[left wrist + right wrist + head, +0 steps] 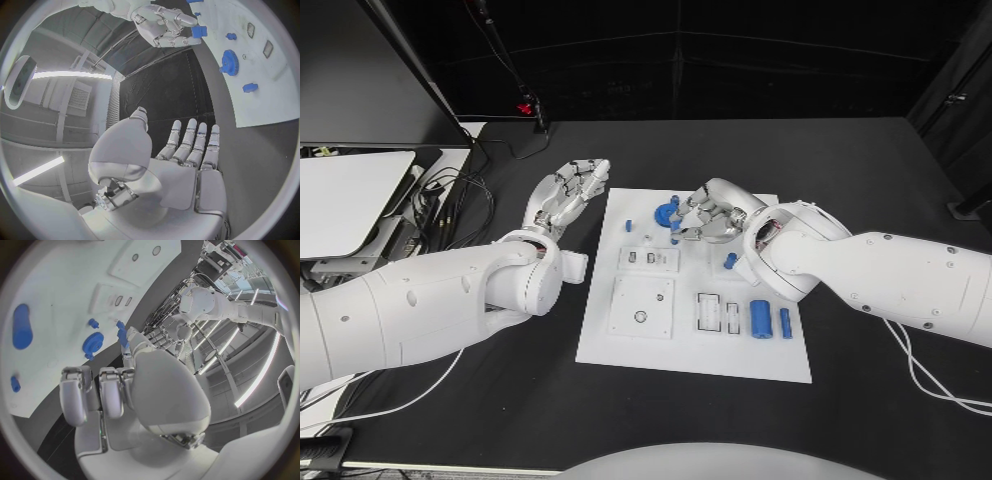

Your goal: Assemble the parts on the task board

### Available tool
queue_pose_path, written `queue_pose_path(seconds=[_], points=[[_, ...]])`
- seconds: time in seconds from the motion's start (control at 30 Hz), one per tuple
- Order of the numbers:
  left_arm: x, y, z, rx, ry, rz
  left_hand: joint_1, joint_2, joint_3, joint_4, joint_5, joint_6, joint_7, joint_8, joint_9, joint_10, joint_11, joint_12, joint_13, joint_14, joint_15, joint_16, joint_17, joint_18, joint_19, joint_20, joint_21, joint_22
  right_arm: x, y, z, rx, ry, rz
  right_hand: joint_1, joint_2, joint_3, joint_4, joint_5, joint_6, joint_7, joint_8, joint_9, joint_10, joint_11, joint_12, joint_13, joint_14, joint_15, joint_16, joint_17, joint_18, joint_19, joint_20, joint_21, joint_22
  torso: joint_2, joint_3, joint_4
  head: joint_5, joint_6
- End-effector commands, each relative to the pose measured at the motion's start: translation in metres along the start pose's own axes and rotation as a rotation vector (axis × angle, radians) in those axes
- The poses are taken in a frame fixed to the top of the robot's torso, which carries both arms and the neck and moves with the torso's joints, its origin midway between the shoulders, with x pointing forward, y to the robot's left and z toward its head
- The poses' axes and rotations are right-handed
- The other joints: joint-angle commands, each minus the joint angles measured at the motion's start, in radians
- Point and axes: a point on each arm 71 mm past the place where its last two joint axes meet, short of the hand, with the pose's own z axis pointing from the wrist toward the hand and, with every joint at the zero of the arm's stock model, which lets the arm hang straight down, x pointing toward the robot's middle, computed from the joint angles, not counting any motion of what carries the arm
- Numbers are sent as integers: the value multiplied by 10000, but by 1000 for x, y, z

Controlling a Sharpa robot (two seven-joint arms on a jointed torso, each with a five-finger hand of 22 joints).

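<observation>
From the head view, the left hand (pixel 570 200) lies with fingers spread and empty just left of the white rectangular task board (pixel 695 355), while the right hand (pixel 702 217) curls over its far end. In the left wrist view, that right hand pinches a small blue plastic part (pixel 199 32). The right wrist view shows its thumb tip at that part; a round blue gear (pixel 93 343) lies on the board.

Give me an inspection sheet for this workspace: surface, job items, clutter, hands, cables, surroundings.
Surface: black table.
Job items: white task board; blue gear and small blue parts on it; blue cylinder at its near right.
Clutter: nothing seen.
Hands: left hand flat, fingers apart, holding nothing, beside the board; right hand over the board's far end, pinching a small blue part.
Cables: bundle at far left.
Surroundings: monitor at far left.
</observation>
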Motion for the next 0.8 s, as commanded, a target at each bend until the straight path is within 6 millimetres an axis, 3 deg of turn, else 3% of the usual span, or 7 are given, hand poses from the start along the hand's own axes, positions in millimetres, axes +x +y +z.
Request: queue_pose_path(seconds=[0.03,0.43,0.8], points=[[1,-18,-2,2394,36,30,18,73,-71,4,68,92,1533,37,-10,65,29,55,-9,57,4,52,-11,170,12,43,51,15,6,3,3,584,160,-93,-25,66,1,-83,61,481,-11,26,68,1040,68,25,2632,1057,76,25,2633,-74,1040,73,33,2634,8,8,0,43,-77],[1,-18,-1,2383,57,11,30,80,-88,4,69,102,1533,42,-11,76,27,66,-9,70,1,58,-11,172,4,42,52,13,31,12,9,938,313,-91,-50,39,-15,-98,108,464,0,-16,51,1040,77,25,2632,1057,74,25,2633,-74,1040,74,33,2634,8,18,-20,78,-252],[1,-18,-1,2376,52,15,30,80,-88,4,69,102,1533,42,-11,76,27,66,-9,70,1,58,-11,172,4,42,52,13,42,5,7,1213,237,-196,-125,-6,-47,-109,138,389,23,-124,7,1040,96,25,2632,1057,75,25,2633,-74,1040,75,33,2634,6,17,-18,19,-296]])
